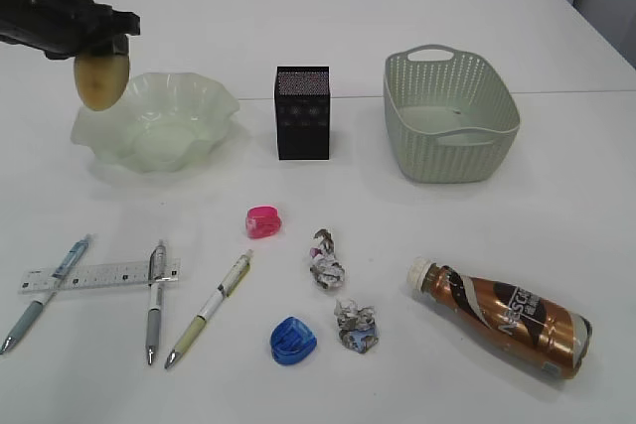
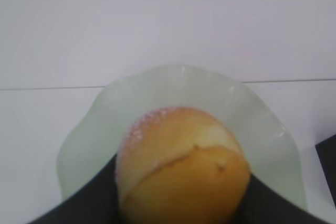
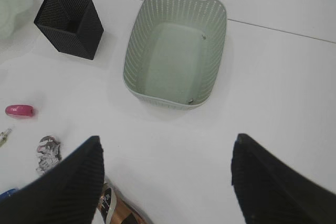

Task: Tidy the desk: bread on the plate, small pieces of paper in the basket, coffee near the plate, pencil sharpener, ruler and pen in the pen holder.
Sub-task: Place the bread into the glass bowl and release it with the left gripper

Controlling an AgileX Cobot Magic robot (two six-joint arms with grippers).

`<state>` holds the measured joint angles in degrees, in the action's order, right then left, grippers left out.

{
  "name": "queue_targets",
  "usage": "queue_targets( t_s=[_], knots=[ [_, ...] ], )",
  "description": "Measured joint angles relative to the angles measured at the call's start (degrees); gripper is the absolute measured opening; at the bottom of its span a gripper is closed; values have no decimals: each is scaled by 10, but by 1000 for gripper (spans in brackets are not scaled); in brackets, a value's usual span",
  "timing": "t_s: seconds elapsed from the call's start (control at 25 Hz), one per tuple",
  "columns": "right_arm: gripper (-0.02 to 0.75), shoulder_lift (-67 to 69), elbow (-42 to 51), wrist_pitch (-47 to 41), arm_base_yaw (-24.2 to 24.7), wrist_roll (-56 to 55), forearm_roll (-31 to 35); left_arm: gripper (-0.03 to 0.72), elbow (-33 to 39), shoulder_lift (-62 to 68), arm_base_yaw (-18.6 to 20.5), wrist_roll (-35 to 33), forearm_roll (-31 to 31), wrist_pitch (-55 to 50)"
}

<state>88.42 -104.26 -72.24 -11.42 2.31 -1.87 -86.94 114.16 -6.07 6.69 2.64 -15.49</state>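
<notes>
Two hands: left hand [image 1: 102, 47] clamps the bread [image 1: 101, 81] above the plate [image 1: 204, 106]; right hand [image 3: 168, 174] gapes empty.

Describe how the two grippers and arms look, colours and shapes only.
The left gripper and its arm are black and bulky, a dark blocky mass in the exterior view. The right gripper shows two black fingers, broad and wedge-shaped, with finely ribbed surfaces. No cables, labels or markings can be made out on either.

Pen holder [image 1: 302, 112]: bare desk [image 1: 358, 186] lying open both sides; plate [image 1: 159, 126] crowding its left, basket [image 1: 452, 116] standing clear to right.
</notes>
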Motion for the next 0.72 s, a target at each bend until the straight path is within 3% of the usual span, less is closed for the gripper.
queue_targets(
  t_s=[0.4, 0.72],
  knots=[
    [581, 0, 0, -1, 0, -1, -1, 274, 0, 65, -23, 0, -26, 176],
    [581, 0, 0, -1, 0, -1, -1, 283, -1, 113, -25, 0, -26, 206]
  ],
)
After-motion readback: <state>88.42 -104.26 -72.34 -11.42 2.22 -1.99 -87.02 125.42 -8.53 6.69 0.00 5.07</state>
